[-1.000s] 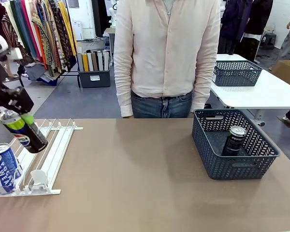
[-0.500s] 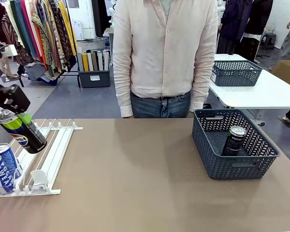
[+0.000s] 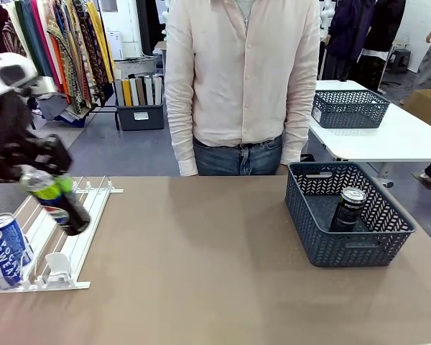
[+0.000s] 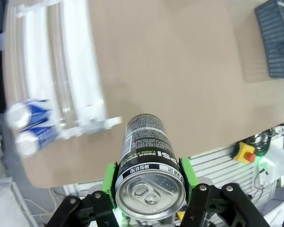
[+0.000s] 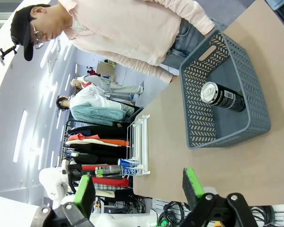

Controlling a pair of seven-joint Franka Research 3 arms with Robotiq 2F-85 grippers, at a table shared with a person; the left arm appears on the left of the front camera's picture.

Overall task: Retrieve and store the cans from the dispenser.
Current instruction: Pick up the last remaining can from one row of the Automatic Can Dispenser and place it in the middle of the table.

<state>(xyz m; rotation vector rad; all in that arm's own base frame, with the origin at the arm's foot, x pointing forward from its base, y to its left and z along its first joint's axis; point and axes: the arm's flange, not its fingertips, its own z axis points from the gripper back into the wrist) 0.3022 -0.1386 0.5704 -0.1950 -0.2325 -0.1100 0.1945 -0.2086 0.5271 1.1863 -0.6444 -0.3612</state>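
R tool [image 5: 138, 189] gaping, nothing btwn fingers [image 5: 191, 185], over brown table [image 5: 270, 161]. Black can [image 5: 222, 97] upright in dark lattice basket [image 5: 194, 118]. Blue cans [image 5: 128, 165] at end of white dispenser [image 5: 137, 137]. Person [image 5: 132, 28] at far edge.

Brown tabletop [image 3: 215, 287] up front, grey-blue floor [image 3: 104, 154] behind it. Back left: clothes rail [image 3: 65, 43] packed with colourful garments, next to a dark bin [image 3: 140, 115] of upright folders. Right: white table [image 3: 395, 140] carrying a dark lattice basket [image 3: 350, 108], cardboard box [image 3: 427, 104] at the edge, dark coats [image 3: 359, 29] hanging behind; lighting even, indoor.
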